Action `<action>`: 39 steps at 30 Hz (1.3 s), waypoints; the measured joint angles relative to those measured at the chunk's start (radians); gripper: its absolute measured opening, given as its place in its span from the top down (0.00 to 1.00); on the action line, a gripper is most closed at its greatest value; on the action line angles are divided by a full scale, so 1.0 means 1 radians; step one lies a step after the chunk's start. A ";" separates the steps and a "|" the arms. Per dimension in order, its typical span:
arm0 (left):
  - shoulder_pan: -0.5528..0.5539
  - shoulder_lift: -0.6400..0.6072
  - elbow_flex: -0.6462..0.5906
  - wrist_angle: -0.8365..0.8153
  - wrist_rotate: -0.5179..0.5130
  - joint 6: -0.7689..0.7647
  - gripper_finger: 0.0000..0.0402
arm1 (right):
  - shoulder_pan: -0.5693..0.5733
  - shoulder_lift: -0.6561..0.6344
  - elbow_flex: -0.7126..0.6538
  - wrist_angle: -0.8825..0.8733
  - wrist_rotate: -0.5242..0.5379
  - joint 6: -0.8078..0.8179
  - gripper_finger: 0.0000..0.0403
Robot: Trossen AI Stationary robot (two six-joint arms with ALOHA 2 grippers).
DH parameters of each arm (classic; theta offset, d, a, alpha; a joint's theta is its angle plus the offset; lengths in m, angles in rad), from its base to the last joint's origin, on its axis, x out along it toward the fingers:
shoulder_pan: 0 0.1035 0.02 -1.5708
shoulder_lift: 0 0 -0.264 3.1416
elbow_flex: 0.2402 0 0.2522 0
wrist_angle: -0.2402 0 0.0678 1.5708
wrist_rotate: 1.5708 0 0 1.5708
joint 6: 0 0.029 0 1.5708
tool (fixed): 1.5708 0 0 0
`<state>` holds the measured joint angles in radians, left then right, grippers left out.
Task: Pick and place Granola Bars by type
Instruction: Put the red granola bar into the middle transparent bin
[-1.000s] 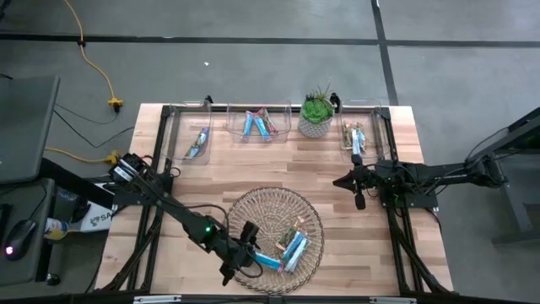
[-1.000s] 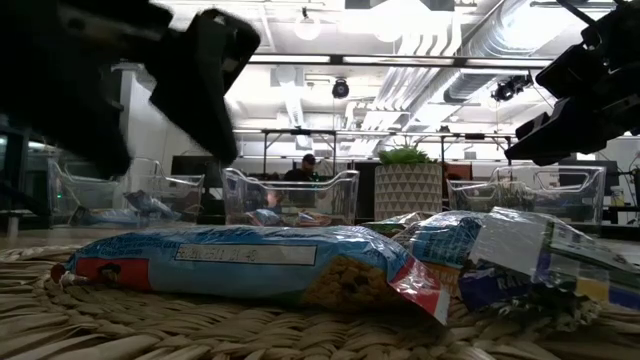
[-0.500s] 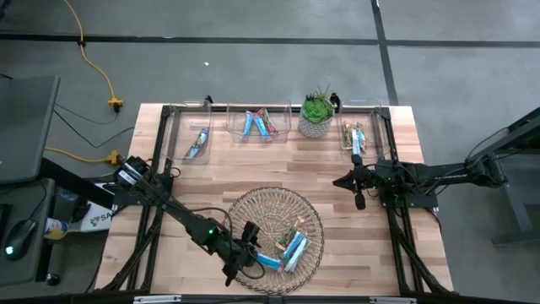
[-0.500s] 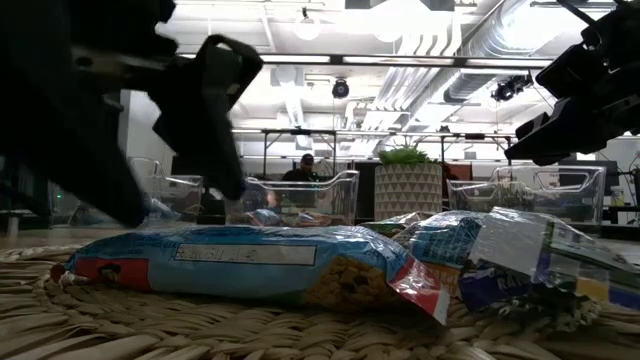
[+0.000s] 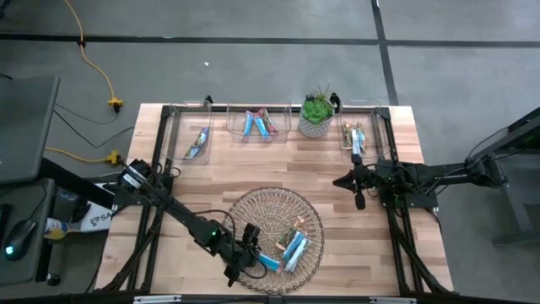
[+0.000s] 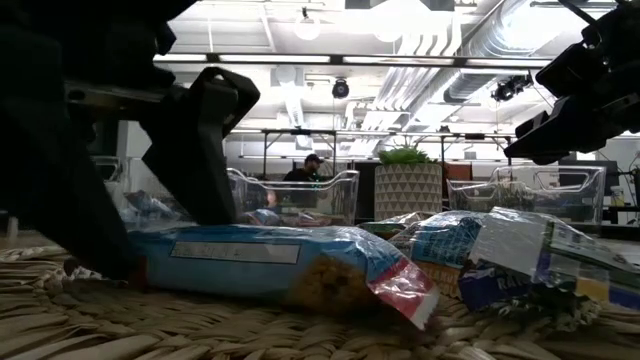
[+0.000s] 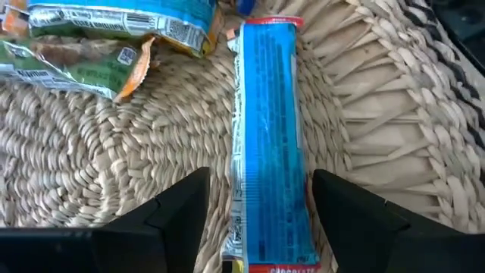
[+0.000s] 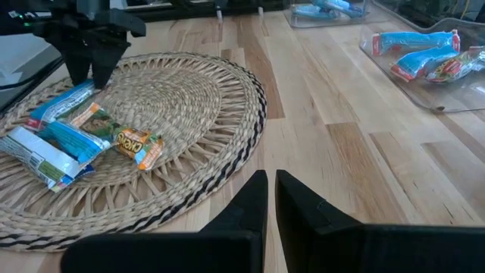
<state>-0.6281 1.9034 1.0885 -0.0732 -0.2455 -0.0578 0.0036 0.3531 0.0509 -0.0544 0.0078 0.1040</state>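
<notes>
The round woven basket (image 5: 275, 208) holds several Granola Bars. A bright blue bar (image 7: 265, 136) lies flat on the weave, with a blue-white bar (image 5: 295, 247) and a tan bar (image 8: 125, 139) beside it. My left gripper (image 7: 261, 220) is open and low over the basket's near-left part (image 5: 246, 256). One finger stands on each side of the blue bar's end (image 6: 260, 262). My right gripper (image 5: 359, 192) is shut and hangs above the bare table right of the basket (image 8: 271, 189). My left gripper comes at the blue bar from above, its fingers (image 7: 178, 208) across the bar near one end (image 7: 267, 227). The bar lies flat on the basket. Whether either finger touches the wrapper I cannot tell.
Three clear bins stand along the far edge: left (image 5: 196, 139) with a silvery-blue bar, middle (image 5: 257, 125) with blue bars, right (image 5: 359, 135) with tan bars. A potted plant (image 5: 316, 114) sits between the middle and right bins. Bare wood lies between bins and basket.
My left gripper has moved down onto the basket, staying open, so that its fingers now stand astride the blue bar. In the low view one finger now hides the bar's red end, and the bar has shifted slightly.
</notes>
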 joint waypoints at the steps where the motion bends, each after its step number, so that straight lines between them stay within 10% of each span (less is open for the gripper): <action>1: 0.000 0.000 0.000 -0.001 0.000 0.000 0.42 | 0.000 0.000 0.000 -0.001 0.000 0.000 0.97; 26: 0.001 0.030 0.003 0.014 0.073 -0.089 0.43 | 0.000 0.000 0.000 0.006 0.000 0.000 0.97; 39: 0.000 0.030 0.002 0.006 0.078 -0.097 0.66 | 0.000 0.000 0.000 0.014 0.000 0.000 0.97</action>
<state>-0.6277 1.9331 1.0908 -0.0672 -0.1675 -0.1551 0.0036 0.3531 0.0509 -0.0406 0.0078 0.1040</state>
